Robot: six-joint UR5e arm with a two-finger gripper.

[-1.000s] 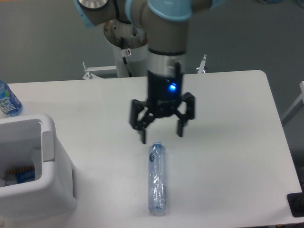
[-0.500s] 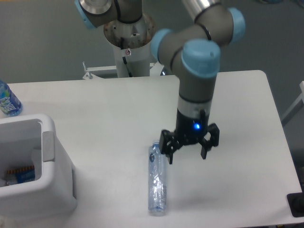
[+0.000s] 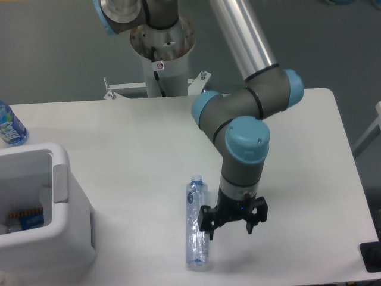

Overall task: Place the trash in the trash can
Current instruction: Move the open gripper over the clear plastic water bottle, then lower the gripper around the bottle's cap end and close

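Note:
A long clear crinkled plastic bottle [image 3: 197,224], a piece of the trash, lies flat near the table's front edge, its bluish cap pointing away from the camera. My gripper [image 3: 231,226] hangs open just to the right of the bottle's middle, fingers pointing down, its left finger still well above the bottle and nothing between its fingers. The trash can [image 3: 65,226], a white boxy bin, stands at the front left with its opening up. A small item with dark and blue print lies inside it.
A blue-labelled water bottle [image 3: 10,126] stands at the far left edge behind the bin. The robot's base column [image 3: 161,56] rises behind the table. A black object [image 3: 372,256] sits off the front right corner.
The gripper has moved from above the bottle's cap toward the front and right, and lower, ending still well above the bottle. The bottle has not moved.

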